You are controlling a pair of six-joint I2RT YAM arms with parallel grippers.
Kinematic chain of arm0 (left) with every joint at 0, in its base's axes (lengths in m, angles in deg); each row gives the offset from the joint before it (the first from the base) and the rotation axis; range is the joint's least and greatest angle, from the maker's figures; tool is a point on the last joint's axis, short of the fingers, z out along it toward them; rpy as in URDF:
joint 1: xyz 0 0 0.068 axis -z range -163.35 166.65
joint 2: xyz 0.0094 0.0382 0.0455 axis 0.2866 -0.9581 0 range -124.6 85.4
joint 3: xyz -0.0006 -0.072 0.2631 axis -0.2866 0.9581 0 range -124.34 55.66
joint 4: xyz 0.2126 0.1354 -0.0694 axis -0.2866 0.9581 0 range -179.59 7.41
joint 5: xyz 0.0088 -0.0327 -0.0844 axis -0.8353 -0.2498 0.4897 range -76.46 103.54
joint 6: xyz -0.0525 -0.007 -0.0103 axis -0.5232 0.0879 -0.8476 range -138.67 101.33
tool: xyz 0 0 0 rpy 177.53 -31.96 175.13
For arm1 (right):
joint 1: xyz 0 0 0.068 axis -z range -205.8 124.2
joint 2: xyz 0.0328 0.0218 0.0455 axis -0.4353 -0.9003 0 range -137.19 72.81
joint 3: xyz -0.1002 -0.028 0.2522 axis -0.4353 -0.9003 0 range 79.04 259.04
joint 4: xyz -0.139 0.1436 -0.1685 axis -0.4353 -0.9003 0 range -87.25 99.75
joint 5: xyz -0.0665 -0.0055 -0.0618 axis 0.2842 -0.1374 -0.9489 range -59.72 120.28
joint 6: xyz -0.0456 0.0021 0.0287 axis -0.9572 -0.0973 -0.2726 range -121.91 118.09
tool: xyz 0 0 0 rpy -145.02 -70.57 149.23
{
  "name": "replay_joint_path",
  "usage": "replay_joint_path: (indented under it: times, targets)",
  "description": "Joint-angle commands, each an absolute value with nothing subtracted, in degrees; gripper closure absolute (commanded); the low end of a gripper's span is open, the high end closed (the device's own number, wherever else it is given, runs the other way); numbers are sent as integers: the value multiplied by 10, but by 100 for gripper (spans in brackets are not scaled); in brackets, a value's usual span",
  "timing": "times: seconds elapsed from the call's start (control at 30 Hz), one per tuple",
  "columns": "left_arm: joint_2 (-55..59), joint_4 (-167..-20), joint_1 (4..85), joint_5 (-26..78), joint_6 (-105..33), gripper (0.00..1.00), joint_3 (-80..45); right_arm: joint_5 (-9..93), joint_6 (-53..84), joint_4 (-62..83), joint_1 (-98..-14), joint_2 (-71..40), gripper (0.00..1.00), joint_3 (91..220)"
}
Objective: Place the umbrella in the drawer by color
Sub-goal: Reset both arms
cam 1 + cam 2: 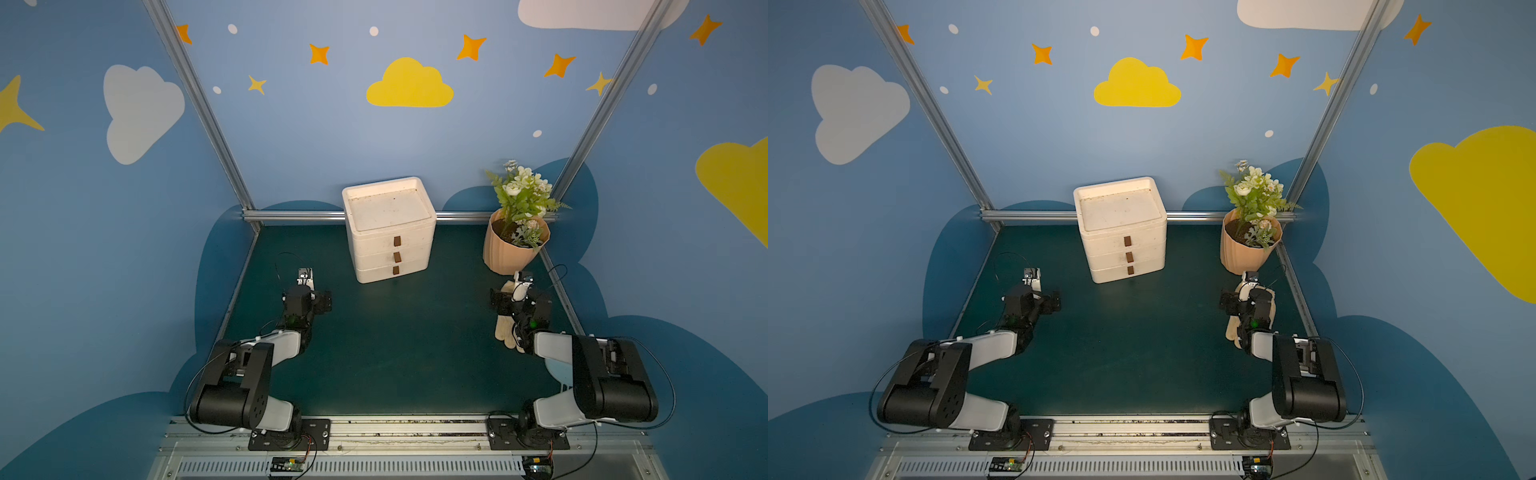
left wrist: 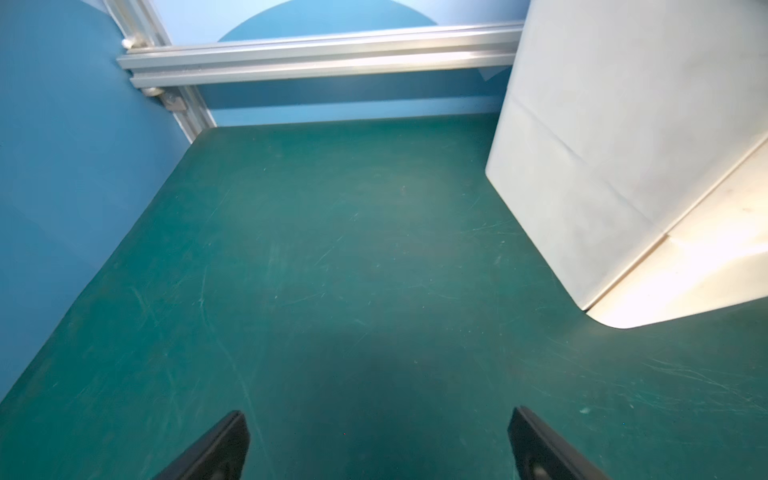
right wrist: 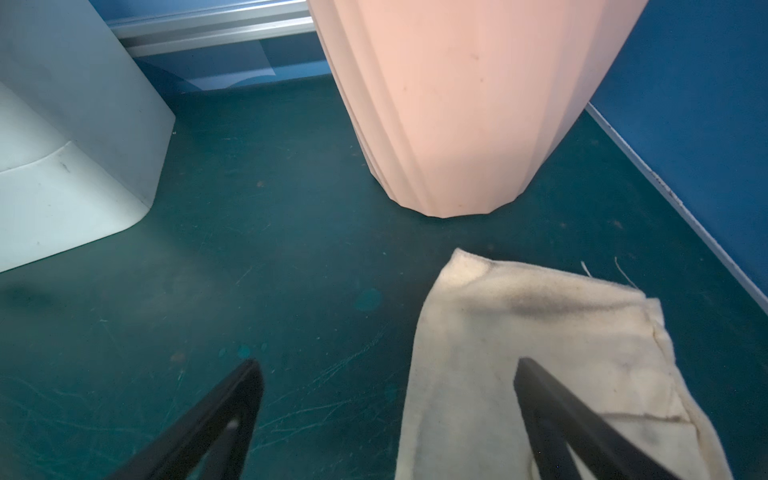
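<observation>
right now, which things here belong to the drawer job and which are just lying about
For the job: white drawer unit, drawers shut; left gripper, right gripper, both open. No umbrella in view.
Lying about: flower pot; cream glove.

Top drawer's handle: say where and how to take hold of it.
Pinch the brown handle across its narrow width, coming level from the front of the drawer unit. It is a slim upright tab on the front face, probably the only grippable part.

Both arms folded low, left gripper (image 2: 379, 413) spread wide, right gripper (image 3: 387, 362) likewise (empty)
</observation>
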State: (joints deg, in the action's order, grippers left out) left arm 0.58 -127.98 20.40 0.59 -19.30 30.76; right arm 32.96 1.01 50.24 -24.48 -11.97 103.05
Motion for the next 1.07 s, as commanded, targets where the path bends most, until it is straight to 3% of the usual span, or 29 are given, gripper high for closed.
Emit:
replay_joint_path:
  times: [0.0, 0.13, 0.27, 1.03]
  targets:
    - [-6, -1355, 183, 55, -189, 0, 333, 332, 4, 496, -249, -115, 2, 1036]
    - [-37, -1451, 179, 86, -181, 0, 366, 331, 2, 496, -250, -115, 2, 1036]
    - [-31, -1364, 167, 84, -194, 0, 326, 327, 2, 496, -251, -115, 2, 1037]
    - [-27, -1359, 156, 116, -194, 0, 327, 306, -9, 472, -265, -117, 2, 1044]
